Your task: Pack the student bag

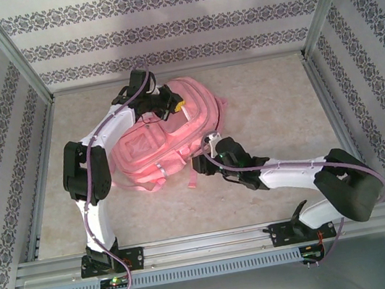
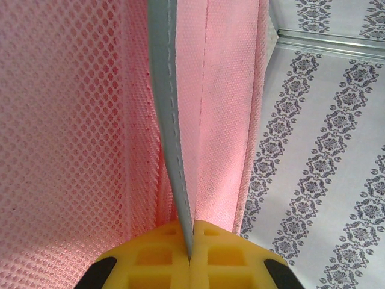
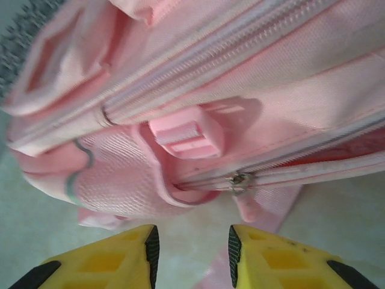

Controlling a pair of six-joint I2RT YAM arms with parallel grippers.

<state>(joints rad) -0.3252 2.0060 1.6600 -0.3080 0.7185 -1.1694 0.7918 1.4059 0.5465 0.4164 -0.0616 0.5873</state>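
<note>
1. The bag (image 1: 152,143), pink and soft, lies flat on the table (image 1: 275,109), nearer the far edge than the near edge and a little left of centre.
2. The left gripper (image 2: 189,247) reaches across to the far end of the bag. Its yellow fingers (image 2: 150,259) are pressed together on a grey-edged seam (image 2: 163,90) of pink mesh. This hold probably pulls the fabric taut and steadies the bag against sliding.
3. The right gripper (image 3: 192,241) sits low over the table at the bag's near right side. Its fingers (image 3: 114,262) stand apart with nothing between them.
4. The open jaws face a zip pull (image 3: 240,180), which hangs just below a pink buckle (image 3: 186,137). The placement suggests one arm anchors the bag while the other lines up to draw the zip.
5. The zip appears only partly open, so packing likely has yet to begin.
</note>
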